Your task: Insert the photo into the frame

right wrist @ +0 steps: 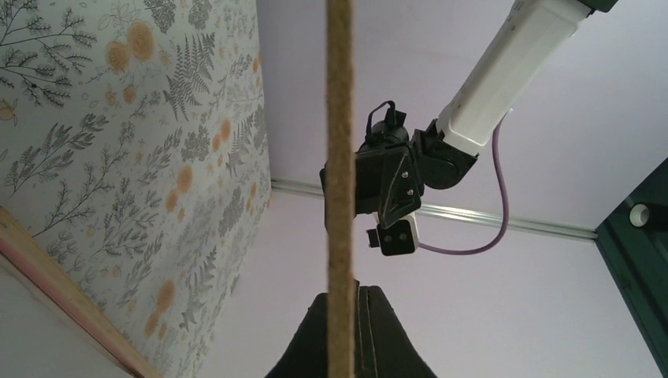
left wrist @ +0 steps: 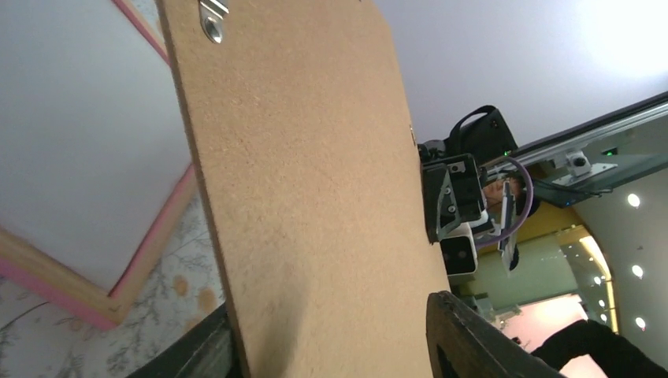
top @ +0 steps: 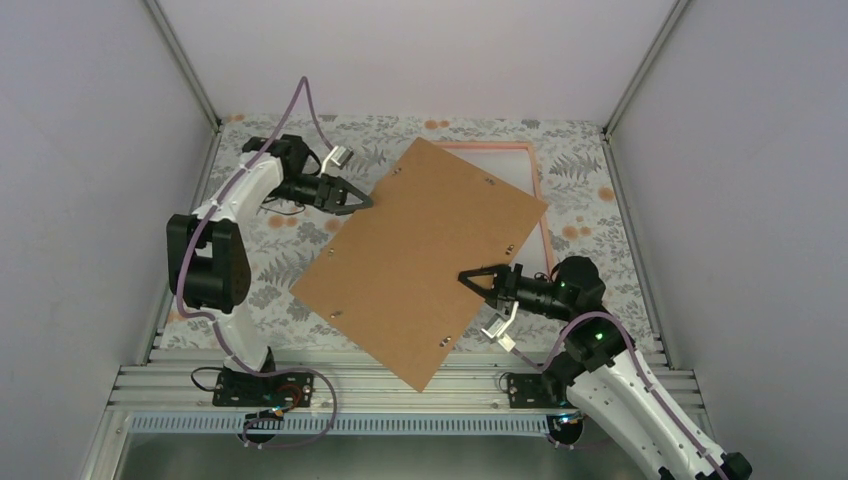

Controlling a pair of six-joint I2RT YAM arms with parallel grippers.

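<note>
A brown backing board [top: 420,260] hangs tilted above the table. My right gripper [top: 468,277] is shut on its right edge, and the right wrist view shows the board [right wrist: 340,157] edge-on, pinched between the fingers [right wrist: 346,295]. At the board's left edge, my left gripper [top: 362,200] is open. In the left wrist view its fingers [left wrist: 331,315] stand apart on either side of the board [left wrist: 315,197]. The pink frame [top: 538,185] lies flat at the back right, partly under the board, with a white panel [top: 512,168] inside it. The photo is out of view.
The table has a floral cover [top: 270,250]. Plain walls close in the back and both sides. An aluminium rail [top: 400,385] runs along the near edge by the arm bases. The frame's corner [left wrist: 102,303] lies below the board in the left wrist view.
</note>
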